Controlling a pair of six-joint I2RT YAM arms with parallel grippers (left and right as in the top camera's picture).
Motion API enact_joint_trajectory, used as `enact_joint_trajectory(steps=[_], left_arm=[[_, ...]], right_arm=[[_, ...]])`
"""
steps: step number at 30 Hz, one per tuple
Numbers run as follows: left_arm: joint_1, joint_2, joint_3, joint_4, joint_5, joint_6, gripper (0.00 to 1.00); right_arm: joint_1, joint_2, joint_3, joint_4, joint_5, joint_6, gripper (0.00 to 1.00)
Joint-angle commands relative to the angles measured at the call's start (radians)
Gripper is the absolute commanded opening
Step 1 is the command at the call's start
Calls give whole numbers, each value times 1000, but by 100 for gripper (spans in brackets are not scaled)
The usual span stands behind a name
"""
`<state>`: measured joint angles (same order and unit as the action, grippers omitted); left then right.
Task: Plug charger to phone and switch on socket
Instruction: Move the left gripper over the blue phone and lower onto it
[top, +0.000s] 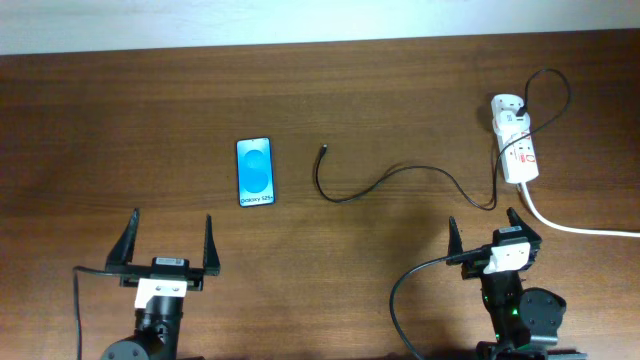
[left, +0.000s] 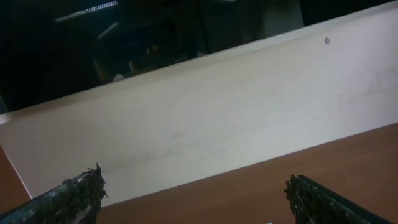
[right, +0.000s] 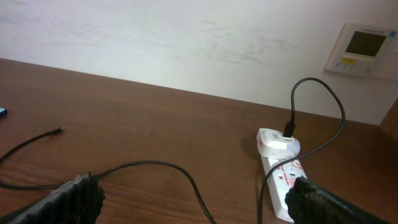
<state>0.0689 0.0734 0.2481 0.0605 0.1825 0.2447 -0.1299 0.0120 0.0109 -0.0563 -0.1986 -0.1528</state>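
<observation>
The left gripper (top: 168, 246) sits at the lower left of the overhead frame, its two dark, tapering fingers spread wide with nothing between them. The right gripper (top: 487, 236), at the lower right, is likewise parted and empty. In each wrist view the fingertips (left: 84, 186) look black and rough-edged.

The left wrist view shows only the spread left gripper (left: 194, 200), a strip of reddish-brown table (left: 348, 162), a pale, smooth wall (left: 205, 118) and darkness above it. None of the task's things appear there.

The right wrist view shows the right gripper (right: 193, 200) with the charger (right: 155, 165), a thin glossy black cable, curving across the grained wood just ahead. Its small plug tip lies free at the left. At the right stands the socket (right: 284, 184), a white plastic strip with red marks and a white adapter (right: 277, 142) plugged in at its far end. A wall control panel (right: 364, 46) shows only here.

Only the overhead view gives the whole layout. The phone (top: 254, 172), flat with a blue screen, lies left of centre. The charger (top: 400, 172) snakes from near the phone towards the socket (top: 520, 155) at the upper right, with its tip apart from the phone. A thick white cord (top: 575, 226) runs off to the right edge.
</observation>
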Motion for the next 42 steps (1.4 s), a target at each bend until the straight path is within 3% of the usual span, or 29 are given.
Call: enact_joint_trajectory(steps=[1,6,13,17,19,25,29,32,36,38,42], left_arm=[[4,76,69,3,-7,-9,99],[4,306,238,-1,-3,-9,99],[4,775,538,-71,173,-9,99],[4,1139,928,-396,335,-9,99],[4,1302,1115,-695,377,-9,99],[4,1392,1115,-930,336,-9,99],[1,1393,1120,-904,333,-58,99],[-46,1422,1191,-930,148,-181,99],[-169,1642,1516,-1181,-137,-261,99],[-219,1760,1632,-1245,-199,-314,99],[-239,1897,1639,-1259,-169,-399,99]], right_arm=[[7,-5,-5,-7,8,12,98],[7,-5,-5,-7,8,12,98],[7,-5,-5,-7,8,12,98],[7,-5,-5,-7,8,12,98],[7,-5,-5,-7,8,12,98],[7,-5,-5,-7,8,12,99],[7,-5,-5,-7,8,12,98],[7,-5,-5,-7,8,12,98],[7,-5,-5,-7,8,12,98],[7,-5,-5,-7,8,12,98],[7,-5,-5,-7,8,12,98]])
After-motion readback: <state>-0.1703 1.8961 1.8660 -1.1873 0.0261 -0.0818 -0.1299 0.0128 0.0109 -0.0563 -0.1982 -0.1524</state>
